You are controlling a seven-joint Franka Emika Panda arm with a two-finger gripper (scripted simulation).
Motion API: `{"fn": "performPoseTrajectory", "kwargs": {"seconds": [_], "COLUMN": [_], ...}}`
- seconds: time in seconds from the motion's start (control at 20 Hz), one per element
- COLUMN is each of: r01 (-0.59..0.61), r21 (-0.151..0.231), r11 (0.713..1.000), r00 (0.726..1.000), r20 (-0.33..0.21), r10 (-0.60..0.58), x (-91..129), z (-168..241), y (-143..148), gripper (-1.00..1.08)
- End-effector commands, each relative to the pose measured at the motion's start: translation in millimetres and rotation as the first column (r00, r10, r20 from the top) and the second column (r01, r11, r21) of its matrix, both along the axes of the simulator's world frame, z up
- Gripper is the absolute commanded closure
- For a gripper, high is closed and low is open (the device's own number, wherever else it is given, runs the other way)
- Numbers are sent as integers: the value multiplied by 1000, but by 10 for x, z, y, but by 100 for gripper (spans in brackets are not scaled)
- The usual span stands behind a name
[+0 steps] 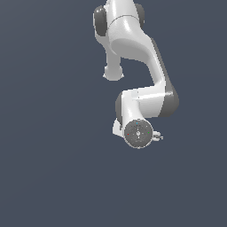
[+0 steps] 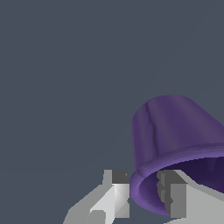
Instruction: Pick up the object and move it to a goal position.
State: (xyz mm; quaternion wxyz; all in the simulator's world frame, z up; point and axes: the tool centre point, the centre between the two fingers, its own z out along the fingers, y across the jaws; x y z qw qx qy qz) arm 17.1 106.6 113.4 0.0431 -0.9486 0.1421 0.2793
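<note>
The purple cup (image 2: 175, 131) is being held by the jaws of the gripper (image 2: 146, 192): one finger (image 2: 116, 192) is pressed outside the rim and the other inside it. So the pick-up looks done. The move to the goal is left, and no goal mark is being shown. Only the arm (image 1: 142, 57) and the bare grey worktop (image 1: 48, 155) are being seen, with nothing in the way.

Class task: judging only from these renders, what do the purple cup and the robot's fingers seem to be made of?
Purple cup: looks like smooth moulded plastic, from its even colour, soft sheen and faint ribs. Fingers: flat grey-white, matte blocks, plastic or painted metal. Both are simulator renders, so this is open.
</note>
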Motion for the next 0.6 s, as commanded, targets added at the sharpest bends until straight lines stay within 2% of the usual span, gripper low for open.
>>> {"fn": "performPoseTrajectory", "kwargs": {"seconds": [0.0, 0.55], "r01": [1, 1], "r21": [-1, -1], "r11": [1000, 1000], "r00": [1000, 1000], "r20": [1, 1], "r10": [-1, -1], "x": [53, 131], "z": [31, 63], "y": [75, 189], "gripper": [108, 108]}}
